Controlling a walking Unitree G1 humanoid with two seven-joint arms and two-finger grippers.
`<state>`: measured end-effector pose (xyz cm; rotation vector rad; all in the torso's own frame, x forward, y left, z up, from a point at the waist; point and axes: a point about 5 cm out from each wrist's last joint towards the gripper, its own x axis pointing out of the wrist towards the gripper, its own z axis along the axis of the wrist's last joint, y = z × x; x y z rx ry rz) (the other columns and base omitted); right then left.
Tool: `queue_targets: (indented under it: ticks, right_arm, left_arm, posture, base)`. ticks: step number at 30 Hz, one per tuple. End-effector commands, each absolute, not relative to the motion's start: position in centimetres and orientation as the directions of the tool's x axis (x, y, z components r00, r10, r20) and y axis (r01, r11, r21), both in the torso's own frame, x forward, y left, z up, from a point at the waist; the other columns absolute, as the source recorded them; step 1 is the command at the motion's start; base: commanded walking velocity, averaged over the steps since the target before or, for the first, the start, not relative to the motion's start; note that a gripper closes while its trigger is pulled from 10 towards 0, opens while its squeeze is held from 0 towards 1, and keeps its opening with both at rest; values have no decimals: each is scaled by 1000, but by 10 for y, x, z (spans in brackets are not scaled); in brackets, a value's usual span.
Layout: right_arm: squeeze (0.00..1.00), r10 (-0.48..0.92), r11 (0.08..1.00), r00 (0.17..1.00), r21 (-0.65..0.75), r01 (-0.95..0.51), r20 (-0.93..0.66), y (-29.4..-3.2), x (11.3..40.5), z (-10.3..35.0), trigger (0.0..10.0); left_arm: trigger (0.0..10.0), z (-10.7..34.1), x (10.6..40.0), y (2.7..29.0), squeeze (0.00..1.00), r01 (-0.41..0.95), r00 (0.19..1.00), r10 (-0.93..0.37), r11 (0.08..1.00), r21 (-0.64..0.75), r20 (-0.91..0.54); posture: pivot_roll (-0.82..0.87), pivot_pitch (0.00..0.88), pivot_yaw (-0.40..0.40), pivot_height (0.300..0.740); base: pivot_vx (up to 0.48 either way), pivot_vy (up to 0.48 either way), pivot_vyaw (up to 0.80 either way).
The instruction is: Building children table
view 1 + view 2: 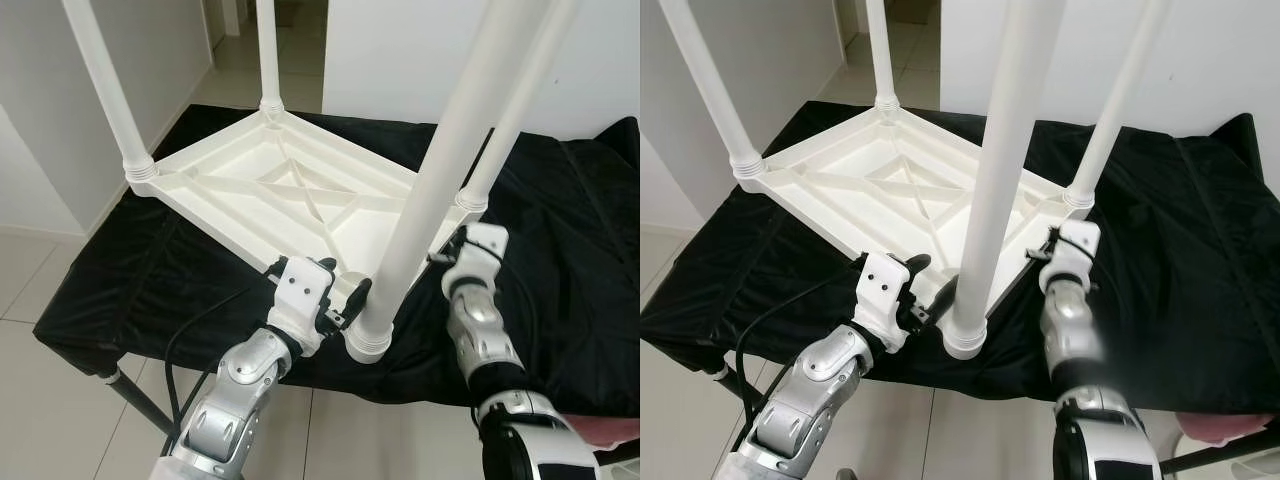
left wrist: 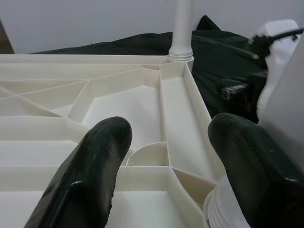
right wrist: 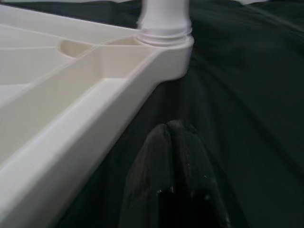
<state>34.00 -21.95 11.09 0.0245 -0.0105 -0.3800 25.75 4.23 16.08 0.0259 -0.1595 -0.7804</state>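
A: Nearest to us is the left pincer (image 1: pixel 352 302), its two black fingers (image 2: pixel 97 161) spread wide with nothing held between them. It sits at the near corner of the white children's table (image 1: pixel 300 190), which lies upside down on the black cloth (image 1: pixel 150 270).

B: We agree. One finger lies over the ribbed underside, the other just beside the near leg (image 1: pixel 440 170), close to its threaded collar (image 1: pixel 368 340). Whether that finger touches the leg, we cannot tell.

A: And the right pincer (image 3: pixel 173 175)?

B: Its fingers are pressed together with nothing between them, low over the cloth, just beside the table's right edge and near the right corner leg (image 1: pixel 1115 110).

A: Any writing or brand marks?

B: We can read none on the plastic, the cloth or the arms.

A: Then the arms. The left arm (image 1: pixel 240 390) comes up from below, bent at the elbow, its white wrist block tipped toward the near corner. The right arm (image 1: pixel 485 340) rises more steeply, its wrist turned in toward the right corner.

B: Outward from there, all four white legs stand upright in the corners. The cloth covers the tabletop (image 1: pixel 560 300) that carries it all, with pale floor tiles (image 1: pixel 30 270) and white walls (image 1: pixel 400 60) around.
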Motion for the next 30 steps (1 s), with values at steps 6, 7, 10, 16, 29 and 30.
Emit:
queue_targets:
  ticks: [6, 7, 10, 16, 29, 30]
  right_arm:
    - [0, -474, 880, 875, 76, 468, 99, -235, 309, 110, 10000]
    - [0, -457, 889, 877, 66, 453, 145, -235, 302, 116, 10000]
    - [0, -434, 900, 879, 43, 434, 196, -237, 291, 123, 10000]
    - [0, -440, 897, 878, 44, 440, 190, -245, 273, 125, 10000]
    - [0, -213, 976, 953, 1, 218, 217, -204, 264, 133, 10000]
    - [0, -213, 976, 953, 1, 218, 217, -204, 264, 133, 10000]
  left_arm:
    - [10000, 158, 262, 52, 0, 728, 668, -736, 677, 106, 115]
    - [10000, 159, 263, 55, 0, 740, 656, -746, 666, 99, 116]
    - [10000, 160, 265, 59, 0, 751, 644, -757, 653, 95, 116]
    - [10000, 164, 271, 72, 0, 760, 646, -751, 649, -28, 138]
    - [10000, 172, 288, 91, 0, 751, 659, -740, 658, -58, 134]
    - [10000, 172, 288, 91, 0, 751, 659, -740, 658, -58, 134]
  posture:
    - [4, 67, 3, 740]
    - [-5, 78, 6, 740]
    - [-8, 79, 7, 740]
    - [-39, 77, 35, 740]
    - [-94, 71, 88, 740]
    - [-94, 71, 88, 740]
  base:
    - [0, 0, 0]
    - [0, 0, 0]
    - [0, 0, 0]
    - [0, 0, 0]
    - [0, 0, 0]
    - [0, 0, 0]
